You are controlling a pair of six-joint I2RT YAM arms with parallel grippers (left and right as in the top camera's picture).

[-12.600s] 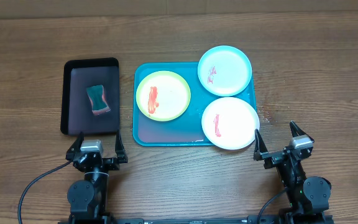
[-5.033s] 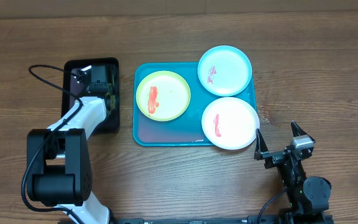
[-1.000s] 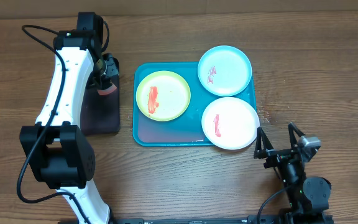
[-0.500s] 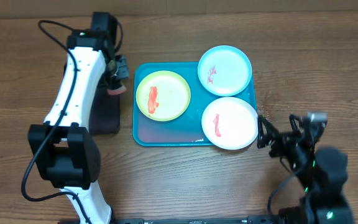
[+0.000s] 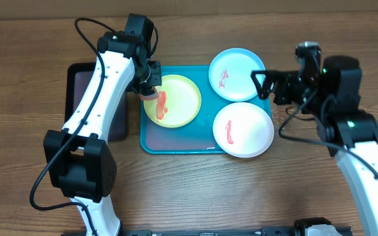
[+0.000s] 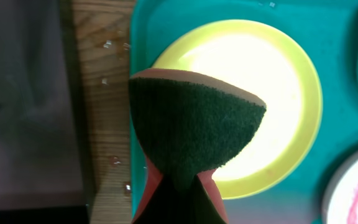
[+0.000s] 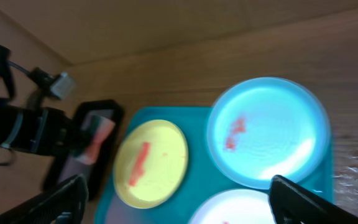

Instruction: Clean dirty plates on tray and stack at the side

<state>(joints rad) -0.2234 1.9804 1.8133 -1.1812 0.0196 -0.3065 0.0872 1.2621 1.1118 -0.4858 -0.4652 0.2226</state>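
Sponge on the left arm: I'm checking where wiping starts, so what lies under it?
Under the sponge lie the yellow-green plate's left part and the turquoise tray's edge. In the wrist view it covers the plate's red smear.

No readable writing anywhere.
The plates (image 5: 172, 100) and the tray (image 5: 176, 141) show no letters, numbers, labels or brand marks.

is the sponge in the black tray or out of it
Out. The left end effector, shut on the sponge, holds it over the edge of the yellow-green plate in the turquoise tray, outside the black tray.
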